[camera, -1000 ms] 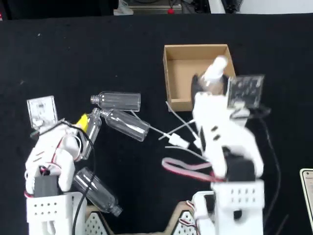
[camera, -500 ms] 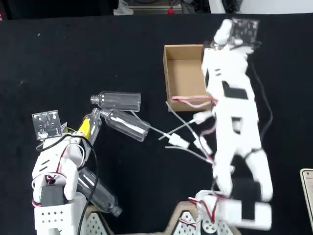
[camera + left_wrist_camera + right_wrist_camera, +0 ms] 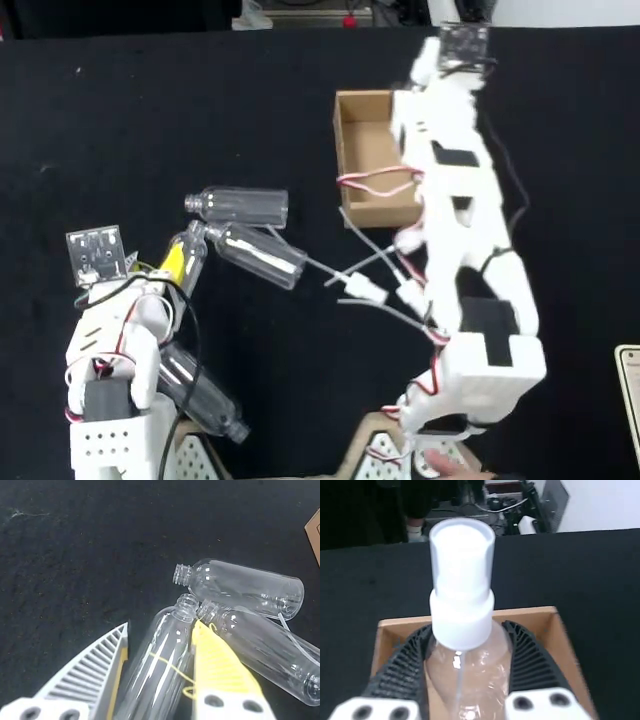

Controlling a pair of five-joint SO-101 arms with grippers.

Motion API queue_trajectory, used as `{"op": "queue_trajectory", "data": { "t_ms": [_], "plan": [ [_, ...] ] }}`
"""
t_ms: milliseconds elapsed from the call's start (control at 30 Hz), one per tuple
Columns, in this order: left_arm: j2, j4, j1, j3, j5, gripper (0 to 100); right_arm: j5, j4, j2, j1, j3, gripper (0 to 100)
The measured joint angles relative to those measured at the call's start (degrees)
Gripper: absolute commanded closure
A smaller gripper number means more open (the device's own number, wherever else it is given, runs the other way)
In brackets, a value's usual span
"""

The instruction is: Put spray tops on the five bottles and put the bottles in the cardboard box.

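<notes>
The right jaws are gripping a clear bottle point(image 3: 462, 672), its white spray top point(image 3: 462, 595) on, above the cardboard box point(image 3: 560, 630). The left jaws are straddling a topless bottle point(image 3: 160, 660) lying on the black surface point(image 3: 75, 540), beside two more bottles point(image 3: 240, 586); whether they are pinching it I cannot tell.

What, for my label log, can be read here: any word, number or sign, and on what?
No text is readable.
Clear bottles: no labels.
Capped bottle: no label.
Cardboard box: no print on the parts that show.
Card at the table's right edge: any print is too small to read.
</notes>
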Motion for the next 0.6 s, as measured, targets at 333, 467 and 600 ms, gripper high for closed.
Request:
{"op": "queue_trajectory", "data": {
  "t_ms": [333,467,600],
  "plan": [
    [0.0,0.0,0.0,0.0,0.0,80,0.0,-19.3,0.0,-2.5,9.0,94.9],
    [0.0,0.0,0.0,0.0,0.0,80,0.0,-24.6,3.1,-2.7,9.5,94.9],
    [0.0,0.0,0.0,0.0,0.0,80,0.0,-25.1,8.7,-4.6,7.7,94.9]
  ]
}}
